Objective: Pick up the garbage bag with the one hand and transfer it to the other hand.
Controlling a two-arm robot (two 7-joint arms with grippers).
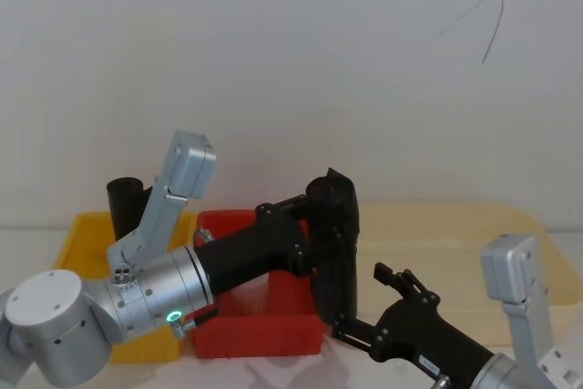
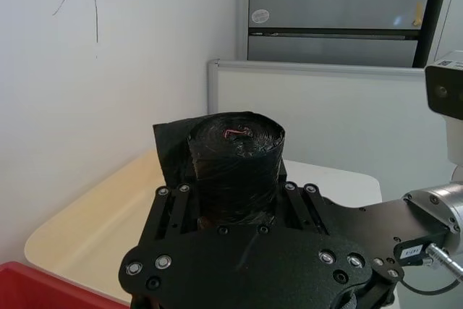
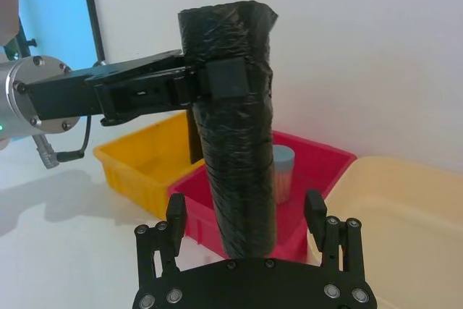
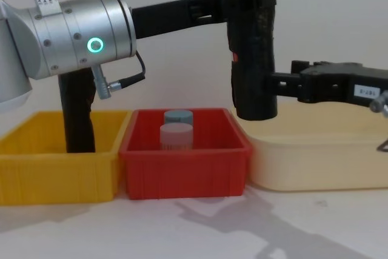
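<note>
The garbage bag (image 4: 251,59), a thick black roll with a small red mark, hangs upright over the right end of the red bin (image 4: 182,168). My left gripper (image 4: 233,7), on the wrist with the green ring, is shut on its upper part; the left wrist view shows the fingers (image 2: 170,204) clamped on both sides of the roll (image 2: 235,157). My right gripper (image 3: 245,215) is open just short of the roll's lower part (image 3: 235,121), which is not yet between its fingers. From the chest it (image 4: 276,86) reaches in from the right.
Two short cylinders (image 4: 176,136) stand in the red bin. A yellow bin (image 4: 54,174) to its left holds a slimmer black roll (image 4: 77,113). A cream tray (image 4: 315,162) lies to the right. A white wall stands close behind.
</note>
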